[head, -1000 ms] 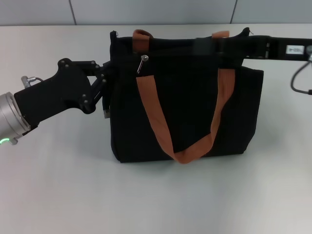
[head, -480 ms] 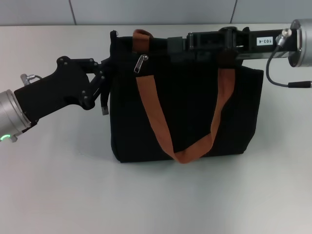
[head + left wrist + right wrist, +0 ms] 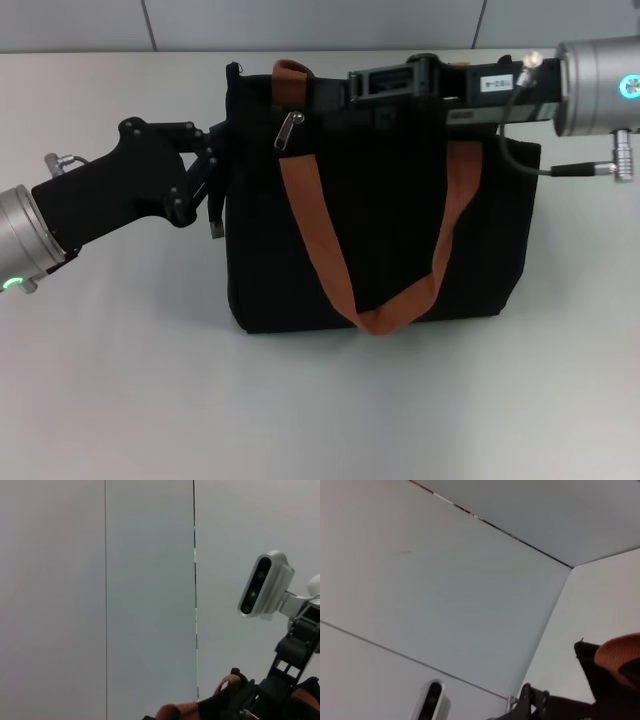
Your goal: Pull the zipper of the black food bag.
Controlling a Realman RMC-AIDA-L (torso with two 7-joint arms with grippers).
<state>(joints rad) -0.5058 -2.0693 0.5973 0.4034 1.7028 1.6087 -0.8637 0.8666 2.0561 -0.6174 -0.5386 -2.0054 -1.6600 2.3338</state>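
Observation:
The black food bag (image 3: 385, 230) sits mid-table with its orange-brown strap handles (image 3: 318, 235) draped over its front. The silver zipper (image 3: 291, 130) pull hangs at the top edge, near the bag's left end. My left gripper (image 3: 214, 180) is pressed against the bag's left side edge. My right gripper (image 3: 325, 92) reaches in from the right along the top edge, and its tip is just right of the zipper pull. The left wrist view shows the right arm's linkage (image 3: 295, 650) above the straps (image 3: 227, 685). The right wrist view catches a bag corner (image 3: 600, 680).
The bag rests on a white table (image 3: 320, 400), with a grey wall (image 3: 320, 22) behind it. A cable (image 3: 560, 168) loops from the right wrist above the bag's right end. The table surface stretches in front of the bag.
My right arm has slid left along the bag's top edge, and its tip has closed in on the zipper pull. The pull is still hanging. My left arm has barely moved.

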